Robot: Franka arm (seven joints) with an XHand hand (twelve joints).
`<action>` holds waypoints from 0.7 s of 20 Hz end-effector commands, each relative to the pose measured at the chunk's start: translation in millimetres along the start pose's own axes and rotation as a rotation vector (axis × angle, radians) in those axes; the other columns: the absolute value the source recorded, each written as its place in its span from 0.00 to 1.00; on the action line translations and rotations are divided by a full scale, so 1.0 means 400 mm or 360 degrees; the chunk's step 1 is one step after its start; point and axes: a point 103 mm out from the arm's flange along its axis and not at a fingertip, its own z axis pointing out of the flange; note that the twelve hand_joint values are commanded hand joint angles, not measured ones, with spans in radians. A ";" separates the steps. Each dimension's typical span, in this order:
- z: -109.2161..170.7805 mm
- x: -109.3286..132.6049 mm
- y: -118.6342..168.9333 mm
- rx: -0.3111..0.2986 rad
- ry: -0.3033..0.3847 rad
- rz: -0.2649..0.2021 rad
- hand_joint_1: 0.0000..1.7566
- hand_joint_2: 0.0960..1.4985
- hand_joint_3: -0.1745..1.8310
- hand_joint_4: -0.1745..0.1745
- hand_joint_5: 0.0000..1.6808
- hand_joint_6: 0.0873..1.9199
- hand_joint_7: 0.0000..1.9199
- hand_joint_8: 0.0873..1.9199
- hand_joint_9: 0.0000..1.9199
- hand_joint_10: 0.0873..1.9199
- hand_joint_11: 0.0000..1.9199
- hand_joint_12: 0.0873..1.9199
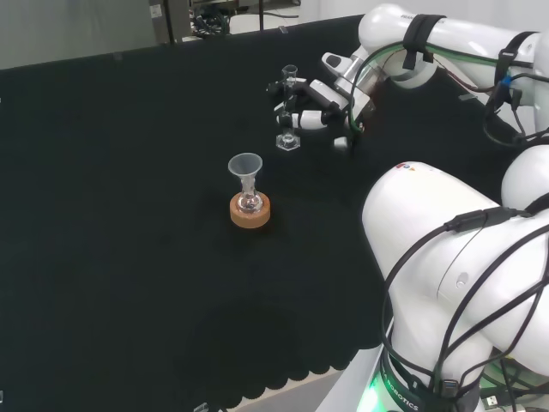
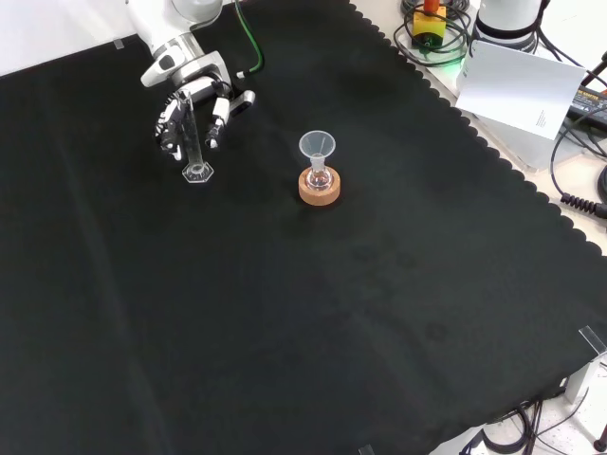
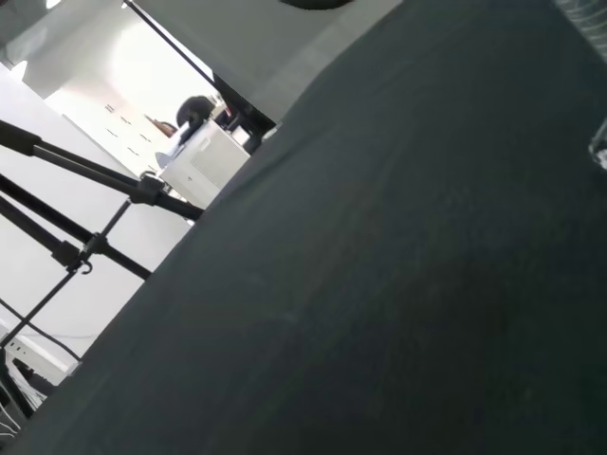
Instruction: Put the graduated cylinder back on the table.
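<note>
We note the hand [image 2: 194,109] reaching in from the top left of the front view, fingers curled round the upright graduated cylinder [image 2: 193,142]. The cylinder's hexagonal foot sits at or just above the black cloth [image 2: 332,313]; we cannot tell whether it touches. In the head view the hand [image 1: 330,103] extends leftward from the white arm [image 1: 429,43]. Right of the cylinder in the front view, a funnel [image 2: 318,147] stands in a small flask on a cork ring [image 2: 320,188].

Beyond the black cloth [image 3: 398,284] stand a black tripod [image 3: 85,251] and, perhaps, a white cabinet [image 3: 204,156].
</note>
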 end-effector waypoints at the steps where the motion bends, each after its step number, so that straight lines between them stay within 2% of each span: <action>1: -0.016 0.000 -0.010 0.0007 0.0031 0.0052 0.52 0.64 0.00 0.39 0.23 0.14 0.23 0.27 0.47 0.00 0.26 0.64; 5: -0.037 0.006 -0.011 -0.0002 0.0020 0.0067 0.47 0.61 0.00 0.38 0.19 0.05 0.12 0.28 0.38 0.00 0.17 0.67; 8: -0.058 0.016 -0.013 -0.0006 -0.0017 0.0106 0.44 0.59 0.00 0.39 0.16 0.00 0.05 0.28 0.31 0.00 0.10 0.71; 12: -0.091 0.037 -0.030 -0.0044 -0.0090 0.0185 0.42 0.58 0.00 0.39 0.13 0.00 0.01 0.29 0.27 0.00 0.05 0.73; 14: -0.115 0.052 -0.048 -0.0089 -0.0153 0.0227 0.41 0.57 0.00 0.40 0.12 0.00 0.00 0.26 0.25 0.00 0.03 0.74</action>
